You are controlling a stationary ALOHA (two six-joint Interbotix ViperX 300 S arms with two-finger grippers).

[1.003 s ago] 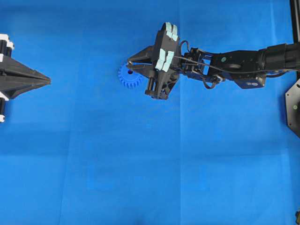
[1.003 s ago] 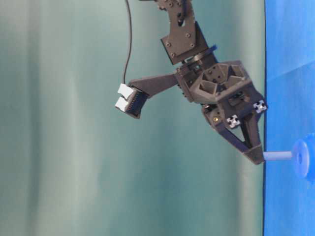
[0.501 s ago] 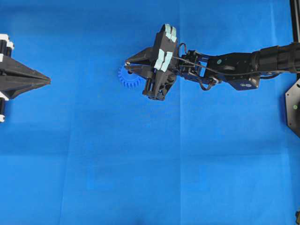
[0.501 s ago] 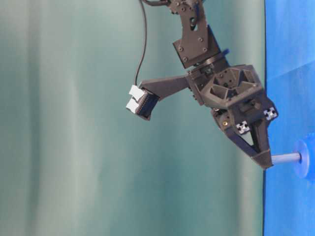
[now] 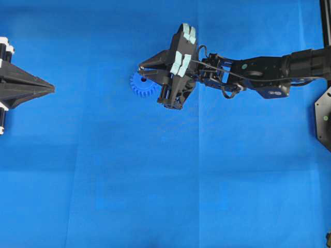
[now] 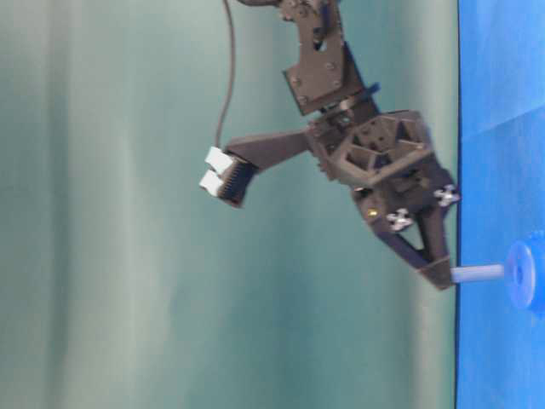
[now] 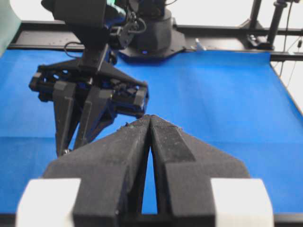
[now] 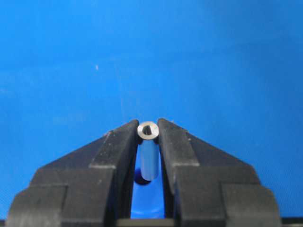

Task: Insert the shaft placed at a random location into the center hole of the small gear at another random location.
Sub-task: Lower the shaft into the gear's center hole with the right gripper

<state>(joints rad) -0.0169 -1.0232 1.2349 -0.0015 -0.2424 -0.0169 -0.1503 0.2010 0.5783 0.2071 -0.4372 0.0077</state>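
Note:
My right gripper (image 5: pixel 140 70) is shut on the shaft (image 8: pixel 148 130), a thin silvery pin held upright by its top end. Seen from table level, the shaft (image 6: pixel 477 273) reaches from the gripper tips (image 6: pixel 443 277) down to the hub of the small gear (image 6: pixel 526 274). The right wrist view puts its lower end at the right edge of the dark center hole (image 8: pixel 141 180); I cannot tell whether it has gone in. From overhead, the blue small gear (image 5: pixel 138 89) lies flat, partly hidden under the gripper. My left gripper (image 5: pixel 51 88) is shut and empty, far left.
A blue mat (image 5: pixel 155 181) covers the whole table. The right arm (image 5: pixel 258 72) stretches in from the right edge, with a black frame rail (image 5: pixel 325 20) and a mount plate (image 5: pixel 323 119) there. A black arm base (image 7: pixel 151 33) stands at the table's far end.
The right gripper dipped with the shaft toward the gear half a second ago, then came back up to about where it was. The left gripper has not moved.

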